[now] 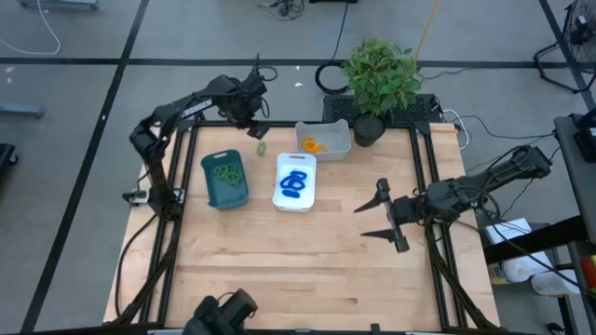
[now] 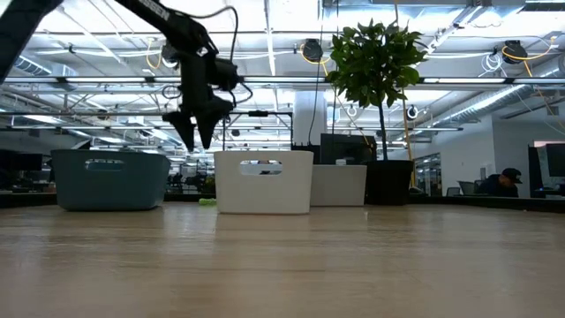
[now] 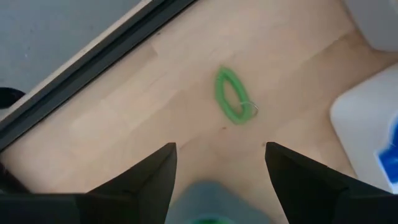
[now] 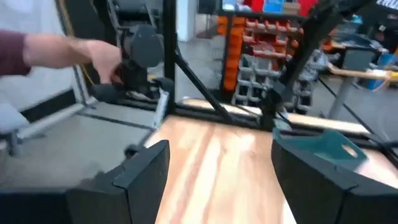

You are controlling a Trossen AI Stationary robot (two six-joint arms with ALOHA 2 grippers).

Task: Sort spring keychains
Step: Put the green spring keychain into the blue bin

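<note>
Left claw (image 1: 258,130) hovers open above green spring keychain (image 3: 232,95)

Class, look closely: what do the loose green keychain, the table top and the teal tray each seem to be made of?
The green keychain looks like glossy coiled plastic with a small wire ring at one end. The table top seems to be pale wood, judging by its grain and plank joints. The teal tray appears to be smooth matte moulded plastic.

wood table (image 1: 307,270), 3 trays (image 1: 223,180), plant pot (image 1: 369,130), green keychain (image 1: 262,146)
</note>
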